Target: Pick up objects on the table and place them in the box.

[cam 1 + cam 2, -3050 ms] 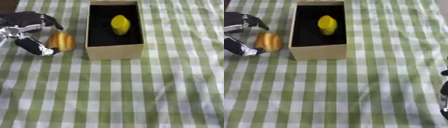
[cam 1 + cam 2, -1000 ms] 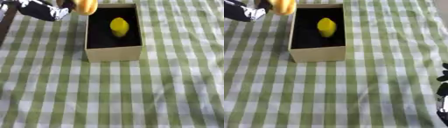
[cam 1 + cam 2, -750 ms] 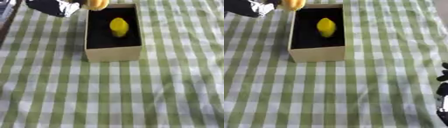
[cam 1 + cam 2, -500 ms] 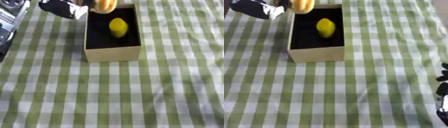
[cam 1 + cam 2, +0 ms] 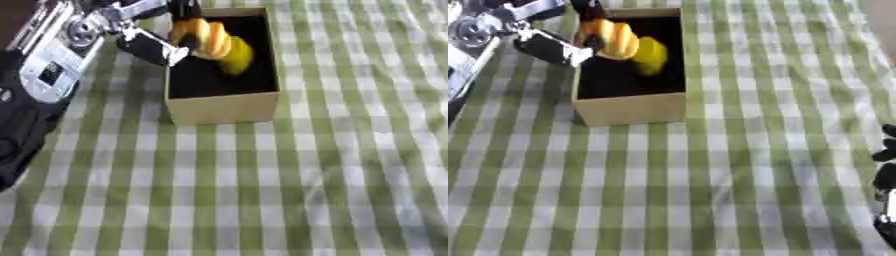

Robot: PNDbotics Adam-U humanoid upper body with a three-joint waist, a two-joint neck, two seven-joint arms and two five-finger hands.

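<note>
Left eye view: at the upper left of the frame the robot's left hand [image 5: 144,37] holds an orange, ridged object [image 5: 201,36] pinched between its fingers and thumb, over the open cardboard box [image 5: 223,107] at upper centre. A yellow object [image 5: 238,60] lies inside on the box's dark floor, just below and right of the held piece; whether the two touch cannot be told. In the right eye view the right hand [image 5: 885,195] shows at the lower right edge, well apart from the box, its fingers too little seen to tell their state.

The orange piece looks light and rounded, like a toy pastry, probably rigid enough for a pinch across its middle, though a smooth curved surface could slip. The green checked tablecloth [image 5: 306,190] fills the rest of the frame. Judged from this, the piece is over the box and not yet let go.
</note>
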